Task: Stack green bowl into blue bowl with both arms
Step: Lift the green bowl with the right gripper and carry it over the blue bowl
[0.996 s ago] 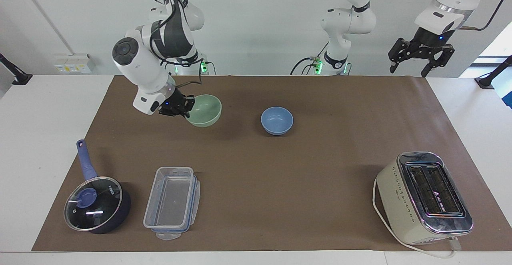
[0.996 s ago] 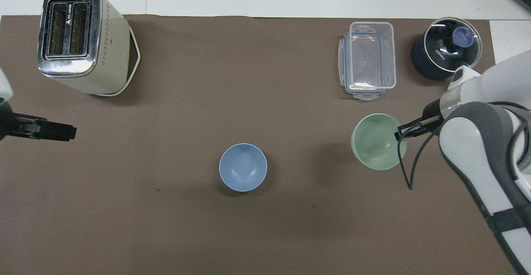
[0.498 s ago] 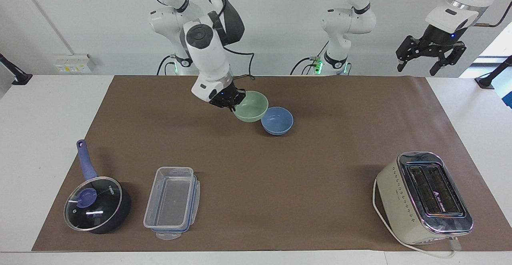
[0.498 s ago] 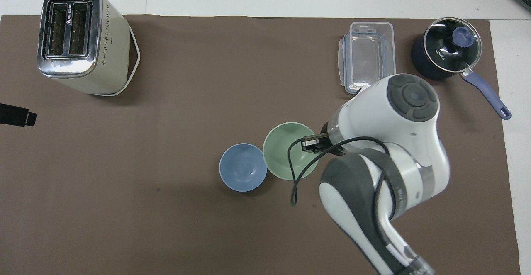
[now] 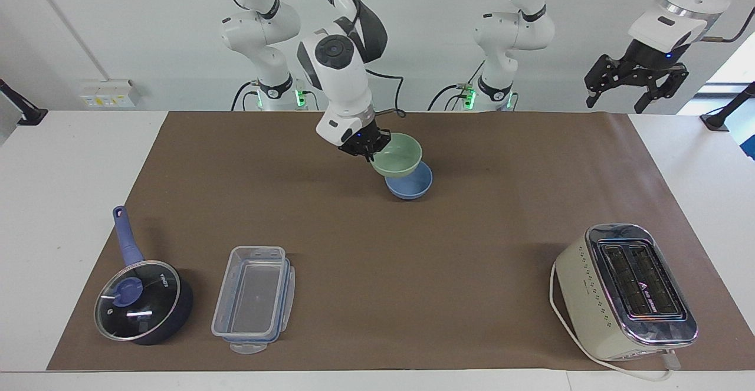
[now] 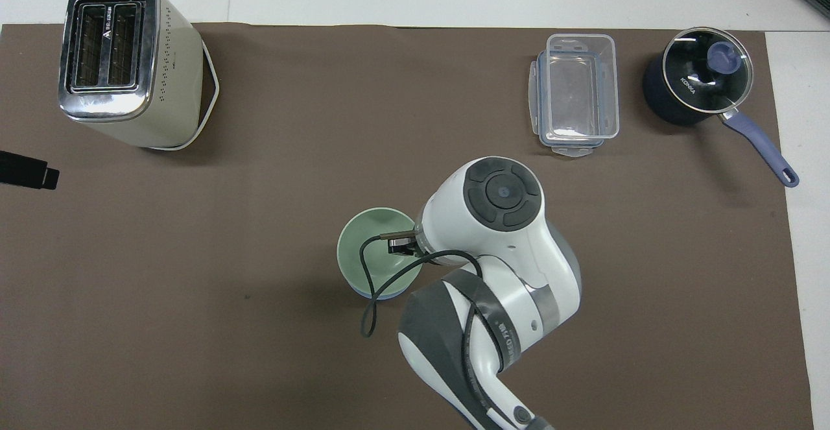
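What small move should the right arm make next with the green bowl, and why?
Probably lower it straight down. The right gripper holds the green bowl by its rim, just over the blue bowl, roughly centred above it in the overhead view but not yet seated. The left gripper waits, open, raised at its own end.

The word "KONKA" is printed in white on the glass lid (image 6: 707,70) of the dark blue saucepan (image 6: 668,96). A triangle mark followed by a short line of lettering is seen on the top plate between the slots of the toaster (image 5: 640,285), but that lettering cannot be read. No other text is legible
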Available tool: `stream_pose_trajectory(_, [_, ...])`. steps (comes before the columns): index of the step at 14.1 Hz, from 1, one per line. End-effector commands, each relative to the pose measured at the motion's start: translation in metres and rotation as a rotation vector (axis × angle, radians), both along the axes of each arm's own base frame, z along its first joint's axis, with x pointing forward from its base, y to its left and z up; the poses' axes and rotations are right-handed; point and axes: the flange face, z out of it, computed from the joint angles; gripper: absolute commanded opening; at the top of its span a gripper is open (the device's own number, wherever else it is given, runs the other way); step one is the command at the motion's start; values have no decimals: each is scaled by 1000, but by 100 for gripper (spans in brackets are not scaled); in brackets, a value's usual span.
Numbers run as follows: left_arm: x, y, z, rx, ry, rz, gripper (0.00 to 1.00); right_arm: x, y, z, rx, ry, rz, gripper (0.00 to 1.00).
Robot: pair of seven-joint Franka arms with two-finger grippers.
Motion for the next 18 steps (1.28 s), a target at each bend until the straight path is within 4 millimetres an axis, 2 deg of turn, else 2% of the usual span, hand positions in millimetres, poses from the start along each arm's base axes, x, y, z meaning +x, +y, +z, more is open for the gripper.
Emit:
stream_pose_trajectory(1, [3,-2,2,17,5,-13,100,8,-1,-6,-5,-1,-20,0])
stream_pose_trajectory(3, [4,-9,-6,11,16,-25,100,8,-6,-14,-21,3,-8,0])
stream_pose_trajectory(5, [0,-8,-13,10,36,-24,100,8,-8,-18,-25,4,-2,0])
stream_pose_trajectory(13, [-18,-5,-21,10,59,-28,100,8,-8,-31,-33,9,1,0])
stream_pose_trajectory(18, [-18,-5,-22,10,61,-20,100,9,-6,-40,-34,13,1,0])
